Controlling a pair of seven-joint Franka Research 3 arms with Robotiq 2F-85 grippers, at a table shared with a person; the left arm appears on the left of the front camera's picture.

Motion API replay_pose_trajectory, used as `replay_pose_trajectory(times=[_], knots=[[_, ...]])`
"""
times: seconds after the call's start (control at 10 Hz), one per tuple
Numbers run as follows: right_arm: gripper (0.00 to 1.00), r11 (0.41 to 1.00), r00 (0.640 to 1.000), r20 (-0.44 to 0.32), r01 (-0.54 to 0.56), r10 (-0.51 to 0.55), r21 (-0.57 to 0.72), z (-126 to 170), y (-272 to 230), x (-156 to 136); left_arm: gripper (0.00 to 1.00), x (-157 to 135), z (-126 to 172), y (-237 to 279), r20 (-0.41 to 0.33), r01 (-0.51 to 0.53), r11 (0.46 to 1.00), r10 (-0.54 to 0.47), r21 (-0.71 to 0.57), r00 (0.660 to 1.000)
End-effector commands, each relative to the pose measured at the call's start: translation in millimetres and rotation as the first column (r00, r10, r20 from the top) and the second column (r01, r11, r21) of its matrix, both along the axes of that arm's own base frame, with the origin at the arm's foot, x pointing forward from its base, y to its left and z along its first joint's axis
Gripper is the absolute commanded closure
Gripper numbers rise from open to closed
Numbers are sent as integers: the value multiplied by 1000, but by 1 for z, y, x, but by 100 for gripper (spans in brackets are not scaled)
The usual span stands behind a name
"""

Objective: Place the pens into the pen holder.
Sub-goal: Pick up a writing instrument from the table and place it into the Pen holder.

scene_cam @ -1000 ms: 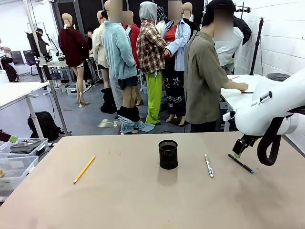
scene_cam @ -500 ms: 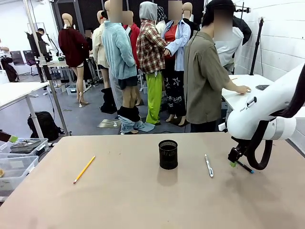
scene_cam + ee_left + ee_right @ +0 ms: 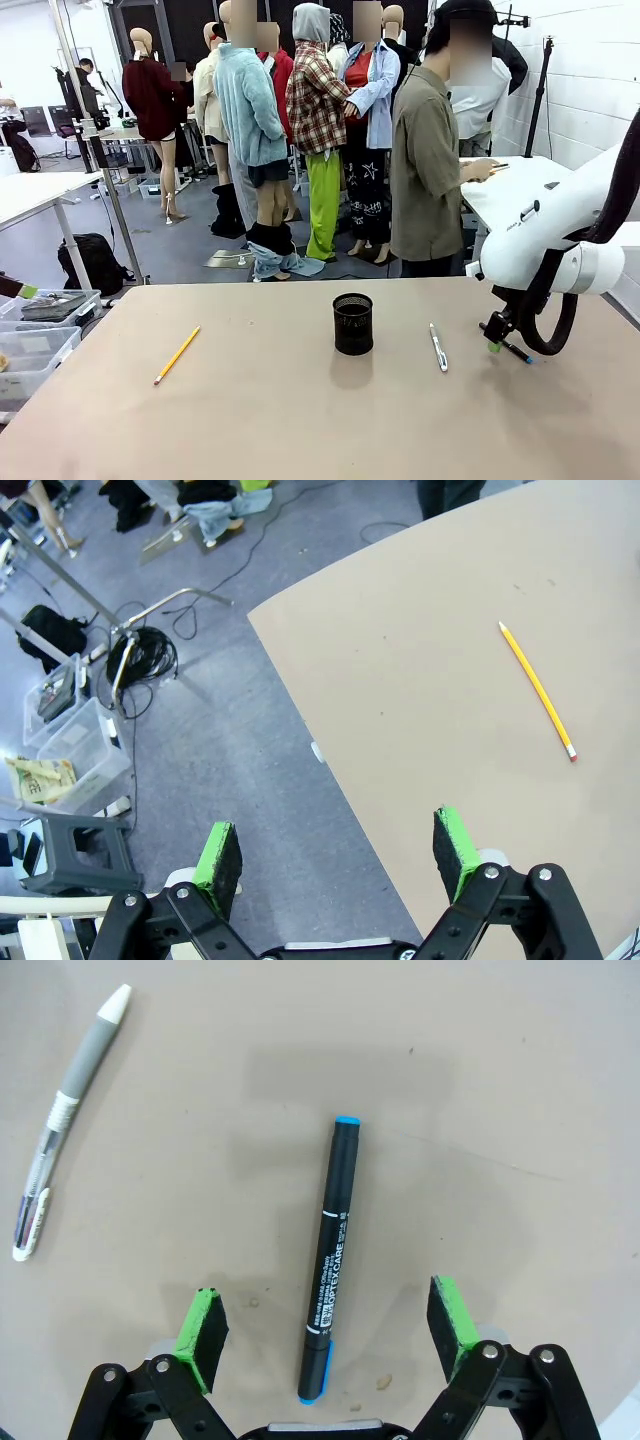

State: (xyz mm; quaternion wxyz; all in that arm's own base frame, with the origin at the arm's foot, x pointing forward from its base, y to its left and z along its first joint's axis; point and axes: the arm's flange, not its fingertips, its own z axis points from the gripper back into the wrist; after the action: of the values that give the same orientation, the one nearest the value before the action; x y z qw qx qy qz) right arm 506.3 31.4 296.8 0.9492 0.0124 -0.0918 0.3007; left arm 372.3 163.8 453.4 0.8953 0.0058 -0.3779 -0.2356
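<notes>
Right, far left first: the yellow pencil (image 3: 177, 354) lies alone on the table (image 3: 300, 430). The left gripper (image 3: 340, 855) is spread wide and empty out past the table's edge, well apart from the pencil. In the centre the pen holder (image 3: 353, 323) stands upright, nothing showing above its rim. Just right of it the silver-white pen (image 3: 438, 347) lies flat. Far right, the right gripper (image 3: 325, 1322) hangs low, pads wide apart, straddling the black pen (image 3: 330, 1250). Its barrel runs between the pads, crosswise to their closing line. The right arm is clearly nearest, so it looks set for a straight drop and pinch.

Tan table (image 3: 300, 420), clear bins (image 3: 35, 350), black backpack (image 3: 90, 262) on floor
</notes>
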Motion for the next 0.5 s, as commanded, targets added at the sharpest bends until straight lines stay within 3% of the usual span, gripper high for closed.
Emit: replay_pose_trajectory(times=[0.0, 0.1, 0.2, 0.4], knots=[[0, 1000, 1000, -21, -2, 2, 3, -4, -2, 8, 0, 0, -1, 0, -5, -8, 1000, 8, -6, 1000], [7, 1000, 1000, -20, -3, 3, -6, -3, -2, 9, 0, 0, -1, 0, -5, -8, 1000, 8, -6, 1000], [22, 1000, 1000, -21, 1, -2, -11, -3, -3, 9, 0, 0, -1, 0, -5, -8, 1000, 8, -6, 1000], [62, 1000, 999, -38, -6, 5, -19, -3, -4, 11, 0, 0, -1, 0, -5, -8, 1000, 8, -6, 1000]])
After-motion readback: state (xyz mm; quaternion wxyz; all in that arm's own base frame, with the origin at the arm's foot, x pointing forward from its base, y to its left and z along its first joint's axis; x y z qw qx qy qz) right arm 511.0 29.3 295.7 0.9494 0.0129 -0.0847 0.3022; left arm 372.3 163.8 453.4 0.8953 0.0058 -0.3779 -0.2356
